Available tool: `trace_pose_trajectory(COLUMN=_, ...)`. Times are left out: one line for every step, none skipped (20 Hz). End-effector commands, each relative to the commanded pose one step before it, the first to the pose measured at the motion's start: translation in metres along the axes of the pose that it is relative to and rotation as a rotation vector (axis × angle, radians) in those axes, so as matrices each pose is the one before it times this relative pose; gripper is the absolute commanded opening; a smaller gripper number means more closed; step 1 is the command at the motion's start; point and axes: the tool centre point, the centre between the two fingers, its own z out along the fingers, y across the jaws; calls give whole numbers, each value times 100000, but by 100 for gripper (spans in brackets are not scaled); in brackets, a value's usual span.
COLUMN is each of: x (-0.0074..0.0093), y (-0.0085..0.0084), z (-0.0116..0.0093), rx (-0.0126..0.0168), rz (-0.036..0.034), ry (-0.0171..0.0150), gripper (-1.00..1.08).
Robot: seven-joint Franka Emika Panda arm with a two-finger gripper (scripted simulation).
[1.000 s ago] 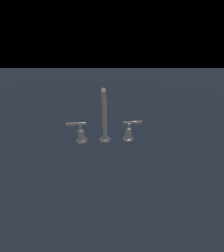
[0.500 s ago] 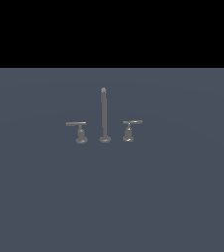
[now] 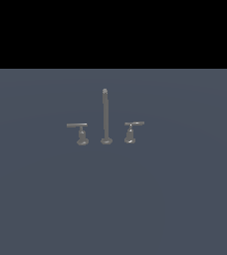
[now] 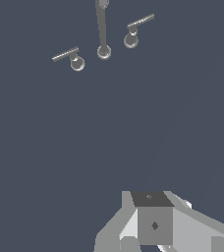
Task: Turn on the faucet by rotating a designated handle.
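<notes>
Slate-blue floor (image 3: pixel 46 199) (flat, bare), grey faucet (image 3: pixel 105 119) upright, black backdrop (image 3: pixel 113 30).

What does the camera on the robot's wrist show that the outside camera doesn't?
Only the wrist view shows part of the robot itself: pale grey gripper hardware at the picture's edge, far from the faucet; its jaws cannot be made out. Only the exterior view shows the spout rod whole, up to its tip. Both show the faucet set: the rod between the handle and its twin lever, on a dark grey surface.
</notes>
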Motion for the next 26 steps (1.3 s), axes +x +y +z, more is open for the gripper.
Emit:
trace_pose_trajectory(x=504, y=-1337, z=1276, rx=323, rz=5186, ry=128, gripper=-100)
trace_pose_trajectory(x=205, y=-533, z=500, rx=108, rz=2010, ry=50, gripper=-100)
trace_pose_trajectory(x=206, y=-534, z=500, rx=110, rz=2008, ry=49, gripper=-100)
trace_pose_trajectory(x=206, y=-534, z=499, rx=111, rz=2005, ry=49, gripper=-100)
trace_pose_trajectory(x=206, y=-534, z=498, rx=113, rz=2000, ry=48, gripper=-100)
trace_pose_trajectory(x=207, y=-534, z=497, rx=114, rz=1995, ry=47, gripper=-100)
trace_pose_trajectory(x=207, y=-533, z=495, rx=116, rz=1987, ry=46, gripper=-100)
trace_pose_trajectory(x=207, y=-531, z=493, rx=117, rz=1978, ry=45, gripper=-100)
trace_pose_trajectory(x=206, y=-529, z=490, rx=117, rz=1967, ry=44, gripper=-100)
trace_pose_trajectory(x=206, y=-527, z=487, rx=118, rz=1955, ry=43, gripper=-100)
trace_pose_trajectory(x=205, y=-524, z=484, rx=118, rz=1941, ry=42, gripper=-100)
trace_pose_trajectory(x=205, y=-519, z=479, rx=119, rz=1927, ry=41, gripper=-100)
trace_pose_trajectory(x=204, y=-516, z=475, rx=118, rz=1908, ry=40, gripper=-100)
trace_pose_trajectory(x=203, y=-511, z=470, rx=118, rz=1891, ry=40, gripper=-100)
trace_pose_trajectory(x=202, y=-506, z=465, rx=117, rz=1872, ry=39, gripper=-100)
trace_pose_trajectory(x=201, y=-500, z=459, rx=116, rz=1851, ry=39, gripper=-100)
trace_pose_trajectory(x=199, y=-494, z=454, rx=114, rz=1830, ry=39, gripper=-100)
trace_pose_trajectory(x=198, y=-488, z=448, rx=113, rz=1807, ry=39, gripper=-100)
trace_pose_trajectory(x=197, y=-482, z=442, rx=111, rz=1786, ry=39, gripper=-100)
trace_pose_trajectory(x=195, y=-476, z=436, rx=109, rz=1764, ry=40, gripper=-100)
trace_pose_trajectory(x=194, y=-469, z=431, rx=106, rz=1741, ry=41, gripper=-100)
trace_pose_trajectory(x=193, y=-463, z=425, rx=103, rz=1720, ry=42, gripper=-100)
trace_pose_trajectory(x=192, y=-457, z=420, rx=100, rz=1699, ry=43, gripper=-100)
trace_pose_trajectory(x=190, y=-451, z=415, rx=97, rz=1678, ry=45, gripper=-100)
trace_pose_trajectory(x=190, y=-445, z=410, rx=93, rz=1661, ry=47, gripper=-100)
trace_pose_trajectory(x=189, y=-440, z=406, rx=90, rz=1645, ry=49, gripper=-100)
